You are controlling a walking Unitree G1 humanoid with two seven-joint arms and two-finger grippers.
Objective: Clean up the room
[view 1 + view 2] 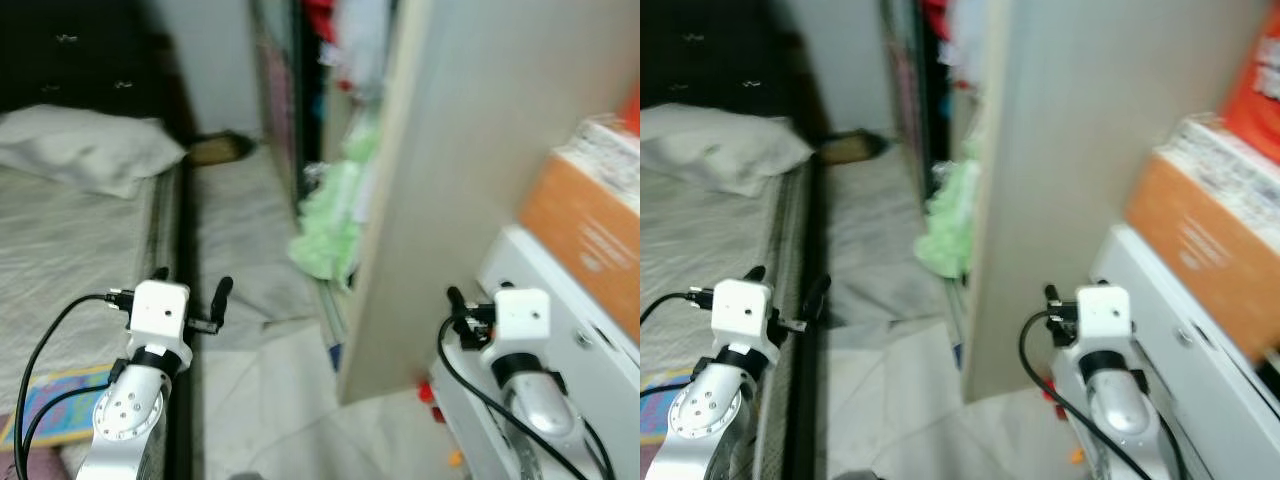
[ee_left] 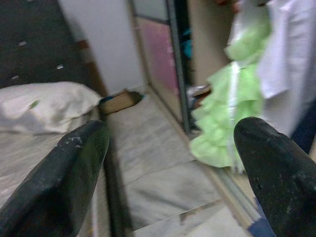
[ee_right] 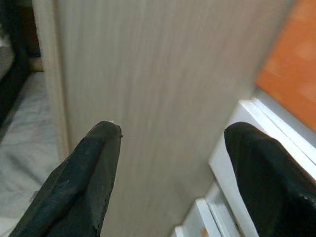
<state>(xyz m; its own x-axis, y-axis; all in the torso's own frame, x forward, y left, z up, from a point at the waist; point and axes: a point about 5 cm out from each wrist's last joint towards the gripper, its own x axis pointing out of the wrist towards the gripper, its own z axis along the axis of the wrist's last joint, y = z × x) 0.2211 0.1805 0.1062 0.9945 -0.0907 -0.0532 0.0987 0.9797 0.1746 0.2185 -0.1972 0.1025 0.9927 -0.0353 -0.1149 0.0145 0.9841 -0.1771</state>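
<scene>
A light green frilly garment [image 1: 330,225] hangs out of an open wardrobe onto the floor; in the left wrist view the green garment [image 2: 222,123] sits beside white clothes [image 2: 286,64]. My left gripper [image 1: 193,282] is raised over the bed's edge, open and empty, its fingers [image 2: 74,163] pointing down the aisle. My right gripper [image 3: 173,131] is open and empty, facing the pale wooden wardrobe panel [image 1: 450,180] at close range. A white pillow [image 1: 85,145] lies on the bed [image 1: 60,250].
A narrow tiled aisle [image 1: 240,230] runs between bed and wardrobe, with a brown box [image 1: 220,148] at its far end. A white cabinet [image 1: 560,340] with an orange carton [image 1: 590,235] stands at right. Small red and orange bits [image 1: 430,392] lie by the panel's foot.
</scene>
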